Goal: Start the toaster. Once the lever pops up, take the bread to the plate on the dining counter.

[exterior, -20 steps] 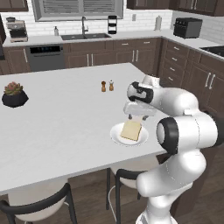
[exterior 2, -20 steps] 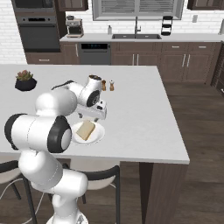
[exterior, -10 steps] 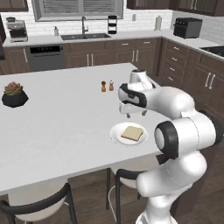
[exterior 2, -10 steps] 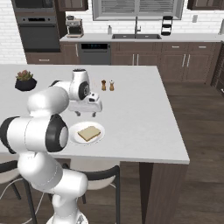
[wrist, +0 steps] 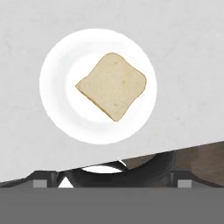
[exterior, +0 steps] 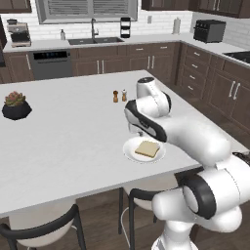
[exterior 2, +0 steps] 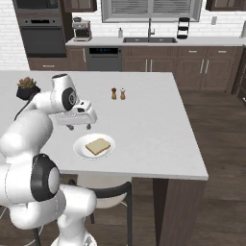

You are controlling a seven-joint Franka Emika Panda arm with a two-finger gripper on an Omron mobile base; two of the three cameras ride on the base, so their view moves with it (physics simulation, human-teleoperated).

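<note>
Resting flat on the plate, the bread is sitting near the table's front edge, so the delivery is looking done. The gripper is hovering above it; the jaws stand open and empty.

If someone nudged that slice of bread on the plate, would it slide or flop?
The bread lies flat and thin on the smooth white plate, so it would probably slide easily. It looks untoasted, so likely soft and a little floppy, not stiff.

Bread flat on plate, near dining counter front edge; arm above, apart.
</note>
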